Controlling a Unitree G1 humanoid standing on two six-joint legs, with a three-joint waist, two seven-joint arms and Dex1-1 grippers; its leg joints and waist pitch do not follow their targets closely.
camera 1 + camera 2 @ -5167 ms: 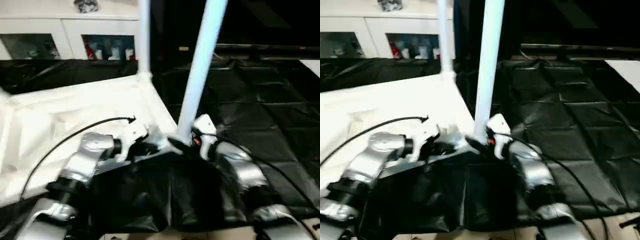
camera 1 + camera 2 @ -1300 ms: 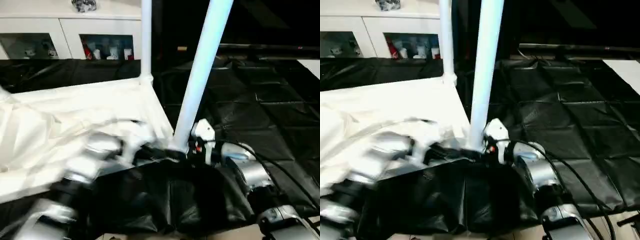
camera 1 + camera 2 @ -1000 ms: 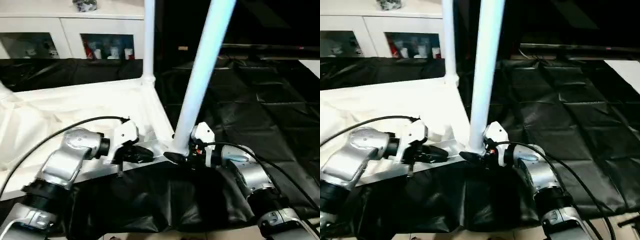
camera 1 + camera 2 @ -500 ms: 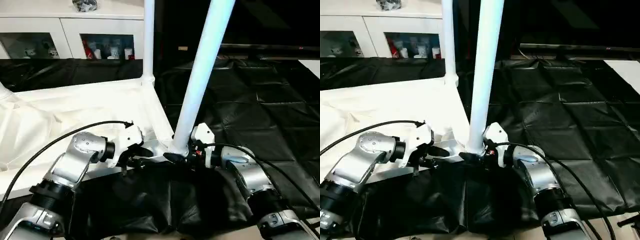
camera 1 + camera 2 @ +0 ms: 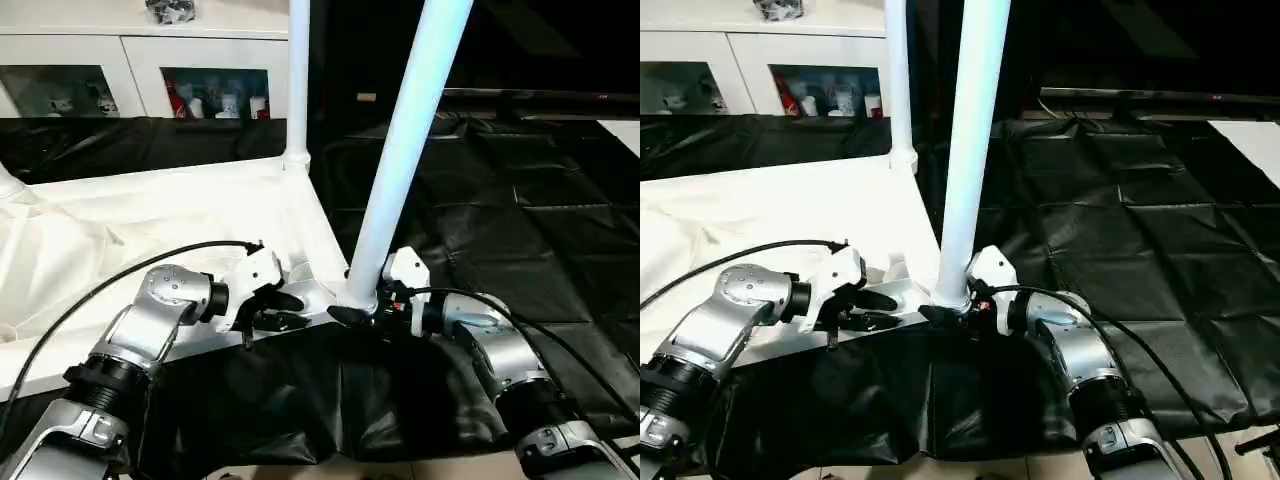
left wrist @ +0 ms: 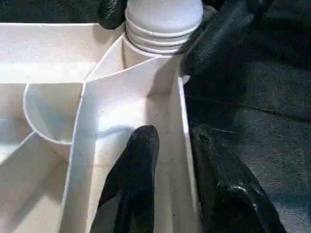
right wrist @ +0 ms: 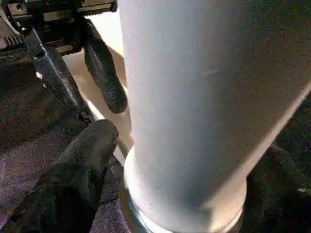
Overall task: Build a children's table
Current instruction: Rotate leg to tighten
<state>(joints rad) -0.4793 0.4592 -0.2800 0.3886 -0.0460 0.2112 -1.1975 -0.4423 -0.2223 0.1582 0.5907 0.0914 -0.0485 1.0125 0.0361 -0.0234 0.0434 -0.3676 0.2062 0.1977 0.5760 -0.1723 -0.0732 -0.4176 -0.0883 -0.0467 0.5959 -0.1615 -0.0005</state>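
The white tabletop lies upside down on a black sheet, ribbed side up. A thin white leg stands in its far corner socket. A thicker-looking near leg rises from the near corner socket. My right gripper is shut on this near leg's base, one black finger against the collar. My left gripper is open and straddles the tabletop's near rim wall just left of that corner. One finger is inside the rim and the other lies outside against the sheet.
The black sheet covers the floor to the right and front. A white glass-fronted cabinet stands along the back left. A dark bar runs across the back right. Black cables loop over both forearms.
My left gripper has shifted slightly and its fingers have parted a little. The right gripper and the near leg have shifted a little.
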